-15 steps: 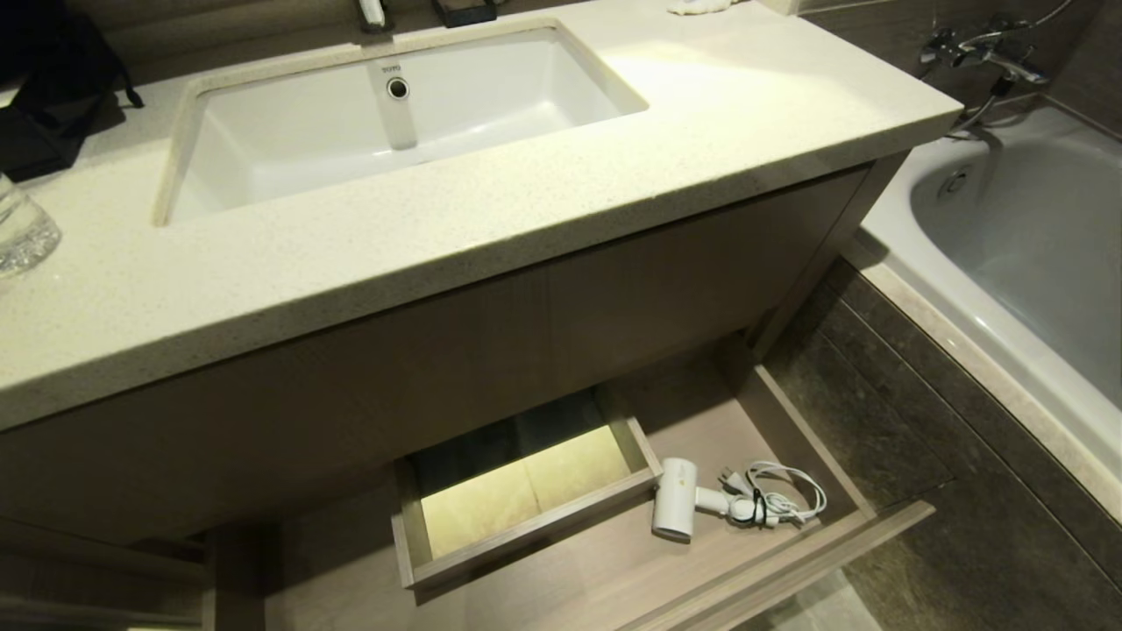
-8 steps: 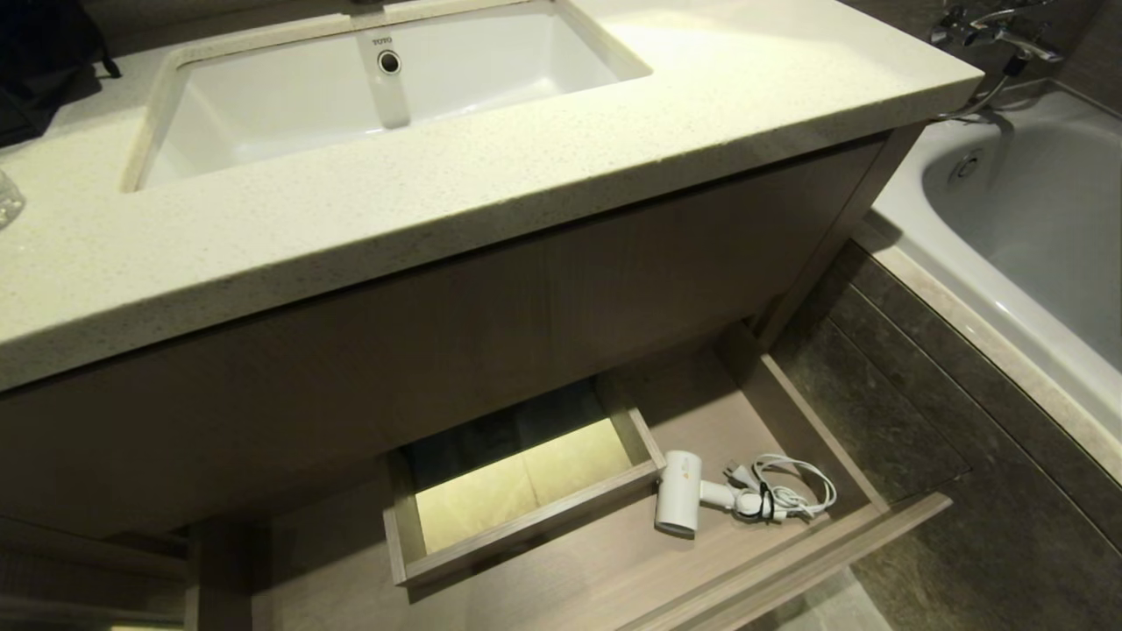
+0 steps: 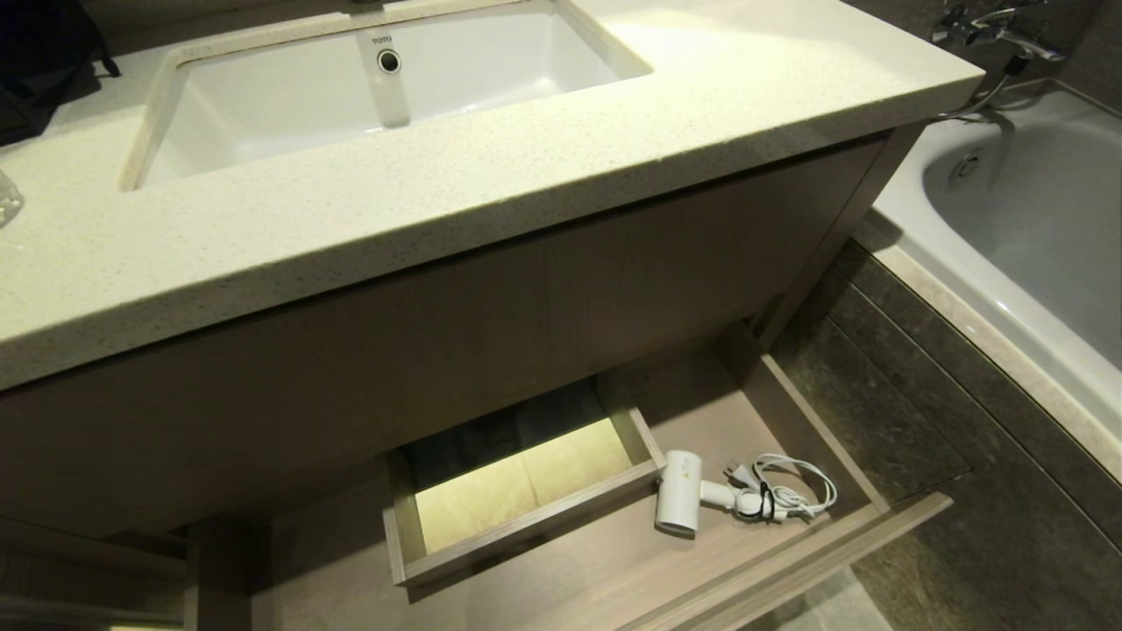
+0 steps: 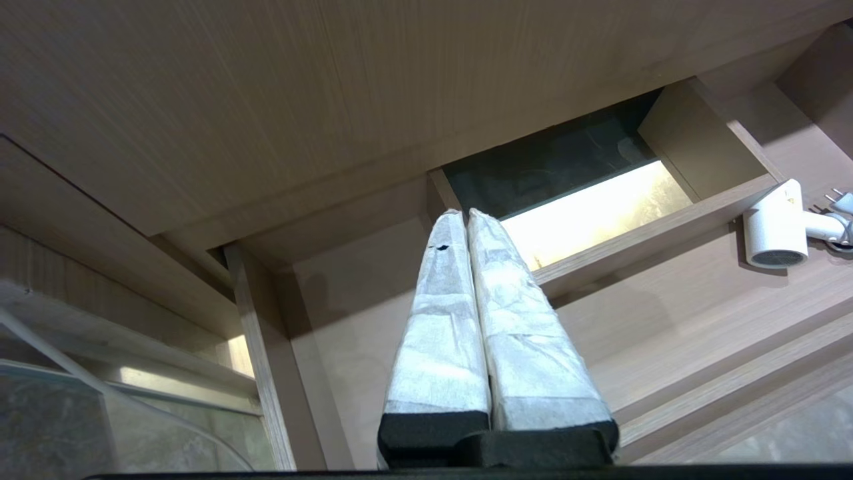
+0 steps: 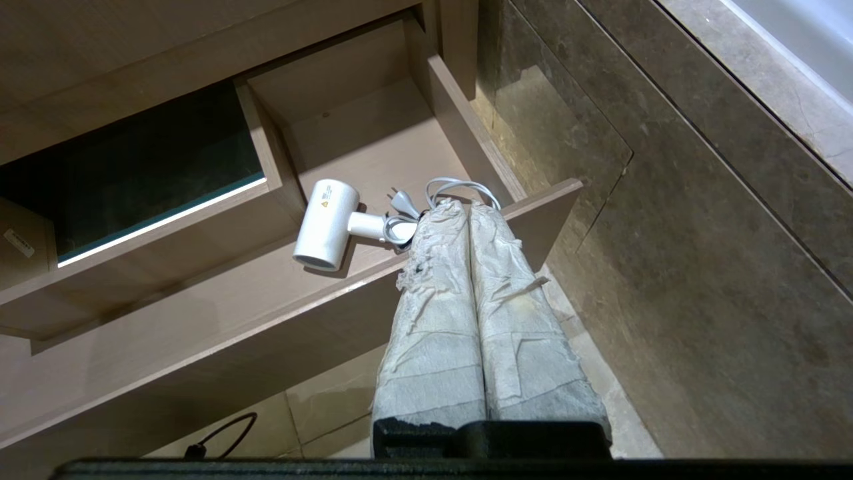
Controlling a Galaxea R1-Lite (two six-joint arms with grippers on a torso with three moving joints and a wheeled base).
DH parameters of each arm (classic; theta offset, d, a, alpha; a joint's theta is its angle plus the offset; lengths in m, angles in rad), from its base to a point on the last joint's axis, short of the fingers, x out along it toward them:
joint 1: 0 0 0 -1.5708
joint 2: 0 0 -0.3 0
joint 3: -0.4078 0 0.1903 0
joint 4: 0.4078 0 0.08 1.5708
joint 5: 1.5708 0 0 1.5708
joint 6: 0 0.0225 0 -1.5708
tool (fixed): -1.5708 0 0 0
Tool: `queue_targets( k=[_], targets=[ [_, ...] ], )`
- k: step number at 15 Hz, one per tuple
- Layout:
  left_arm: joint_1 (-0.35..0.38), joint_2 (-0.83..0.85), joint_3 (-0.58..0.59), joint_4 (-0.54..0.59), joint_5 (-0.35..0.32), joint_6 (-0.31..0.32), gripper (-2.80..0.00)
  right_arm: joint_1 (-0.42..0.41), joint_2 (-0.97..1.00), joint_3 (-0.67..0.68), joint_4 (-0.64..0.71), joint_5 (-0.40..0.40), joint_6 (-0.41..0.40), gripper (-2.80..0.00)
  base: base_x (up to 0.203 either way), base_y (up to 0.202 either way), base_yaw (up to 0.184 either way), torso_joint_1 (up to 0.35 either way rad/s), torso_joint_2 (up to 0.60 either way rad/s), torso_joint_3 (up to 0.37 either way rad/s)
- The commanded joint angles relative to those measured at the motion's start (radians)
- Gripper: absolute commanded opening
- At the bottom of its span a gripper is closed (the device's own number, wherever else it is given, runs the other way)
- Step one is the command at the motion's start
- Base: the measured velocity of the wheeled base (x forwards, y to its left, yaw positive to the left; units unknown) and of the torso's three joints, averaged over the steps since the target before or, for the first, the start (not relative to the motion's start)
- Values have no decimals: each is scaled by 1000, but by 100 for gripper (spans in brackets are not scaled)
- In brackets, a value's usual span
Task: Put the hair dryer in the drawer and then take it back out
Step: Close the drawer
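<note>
The drawer [image 3: 820,545] stands pulled out under the vanity. In its right part, on the wooden floor, lies the small white hair dryer [image 3: 678,503], its bundled white cord [image 3: 789,499] to its right. In the right wrist view my right gripper [image 5: 464,205] is shut and empty. It hangs over the drawer's front strip [image 5: 266,313], beside the hair dryer [image 5: 326,223] and apart from it. Over the drawer's left part my left gripper [image 4: 464,213] is shut and empty, with the hair dryer [image 4: 773,228] far off to one side. Neither gripper shows in the head view.
A boxed cutout [image 3: 526,491] takes up the drawer's middle. Above are the speckled countertop [image 3: 438,219] and the white sink [image 3: 368,96]. A bathtub [image 3: 1034,228] and its dark tiled side [image 3: 920,421] stand close on the right. A black cable [image 5: 220,430] lies on the floor.
The whole head view shifted over the first half second as the camera moved; the vanity top now sits higher in the picture. The hair dryer and drawer have not moved.
</note>
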Motion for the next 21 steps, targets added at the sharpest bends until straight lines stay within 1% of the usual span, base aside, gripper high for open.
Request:
queue_targets(
  k=[1, 4, 11, 21],
  targets=[
    [0, 0, 0, -2, 2, 3, -280, 0, 2, 2, -1, 0, 0, -280, 0, 0, 0, 0, 0, 0],
    [0, 0, 0, -2, 2, 1, -280, 0, 2, 2, -2, 0, -3, -280, 0, 0, 0, 0, 0, 0],
    [0, 0, 0, -2, 2, -9, -280, 0, 2, 2, -2, 0, -1, -280, 1, 151, 2, 1, 1, 1],
    [0, 0, 0, 3, 2, -3, -280, 0, 2, 2, -2, 0, -1, -280, -9, -6, -1, 0, 1, 0]
  ],
)
